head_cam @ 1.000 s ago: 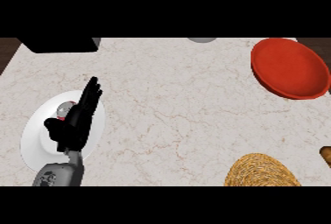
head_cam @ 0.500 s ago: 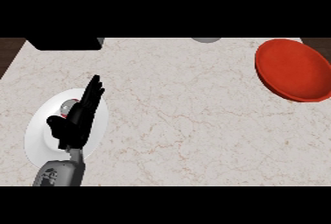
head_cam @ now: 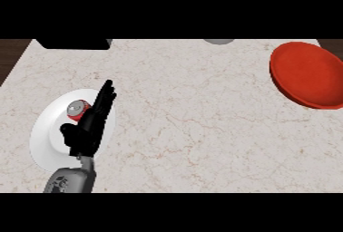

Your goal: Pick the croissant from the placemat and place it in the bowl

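Croissant and woven placemat had slipped out of view since a second earlier; only the red round bowl (head_cam: 309, 74) remained, far right. The black left hand (head_cam: 90, 123) rested straight-fingered, grasping nothing, over the white plate (head_cam: 47, 136).

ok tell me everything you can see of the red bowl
The red bowl sits at the counter's far right, apart from the left hand. It is round, shallow, plain red with a matte look and a slightly darker rim, upright, with nothing inside. The view's right edge cuts off part of it. Nothing touches it but the counter.
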